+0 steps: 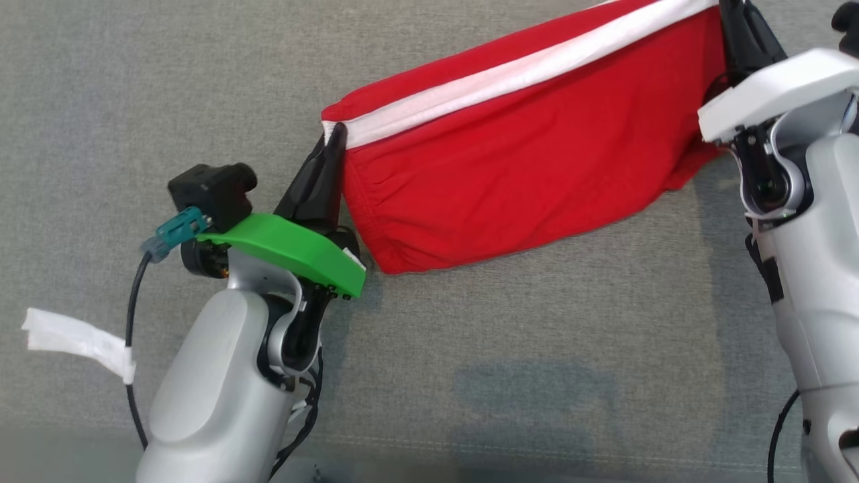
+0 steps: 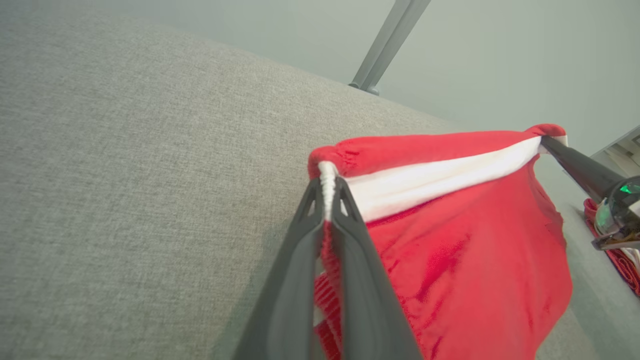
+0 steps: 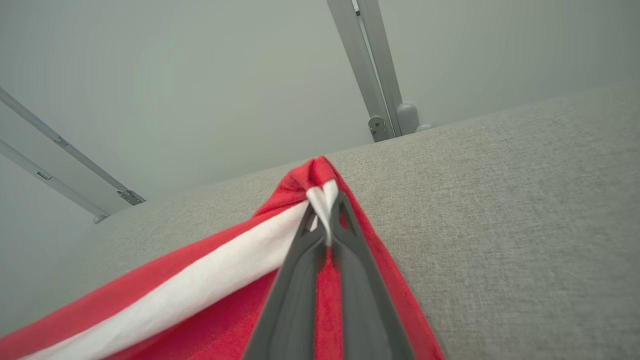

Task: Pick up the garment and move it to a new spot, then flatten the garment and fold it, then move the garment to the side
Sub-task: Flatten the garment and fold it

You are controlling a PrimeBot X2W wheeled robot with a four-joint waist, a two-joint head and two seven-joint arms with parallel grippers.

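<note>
The garment (image 1: 510, 174) is red with a white band along its top edge, stretched between both grippers above the grey fabric surface (image 1: 134, 80). My left gripper (image 1: 333, 134) is shut on the garment's left corner, and the left wrist view shows the white seam pinched between the dark fingers (image 2: 350, 250) of the gripper (image 2: 327, 192). My right gripper (image 1: 728, 13) is shut on the right corner at the top right; in the right wrist view the gripper (image 3: 327, 210) clamps the white band of the garment (image 3: 210, 280). The cloth (image 2: 460, 260) hangs down below the band.
A white tape tag (image 1: 74, 339) hangs from the left arm's cable at the lower left. Metal frame posts (image 3: 372, 65) rise beyond the surface's far edge. Another red item (image 2: 617, 257) lies at the right edge of the left wrist view.
</note>
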